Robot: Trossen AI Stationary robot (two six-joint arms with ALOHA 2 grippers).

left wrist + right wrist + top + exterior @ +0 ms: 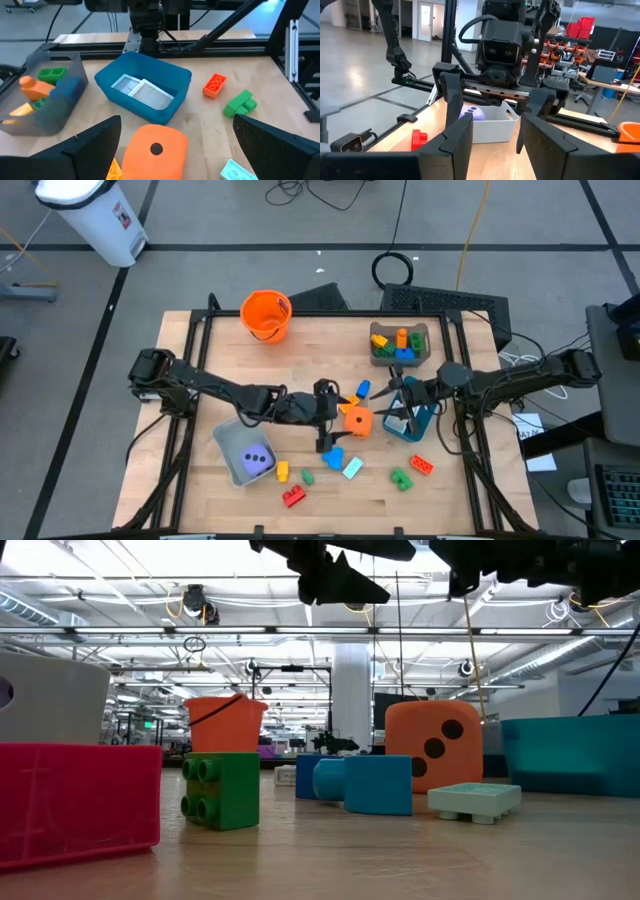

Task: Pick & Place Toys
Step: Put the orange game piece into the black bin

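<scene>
An orange dotted die point(356, 421) sits on the table near the middle. My left gripper point(325, 417) hovers open just left of it, above the table; in the left wrist view the die point(155, 149) shows between the wide-spread fingers, untouched. My right gripper point(396, 405) hangs open over the teal bin point(412, 423), nothing between its fingers point(455, 142). White picture cards point(142, 90) lie in the teal bin. A purple die point(256, 459) rests in the grey bin at the near left. Loose blocks lie near the front: blue point(333, 459), red point(294, 496), green point(402, 478).
An orange bucket point(266, 314) stands at the far edge. A grey bin point(400, 343) at the far right holds several blocks. A red block point(421, 466), a pale teal block point(352, 468) and a yellow one point(283, 471) lie near the front; a blue block point(362, 390) lies beyond the die.
</scene>
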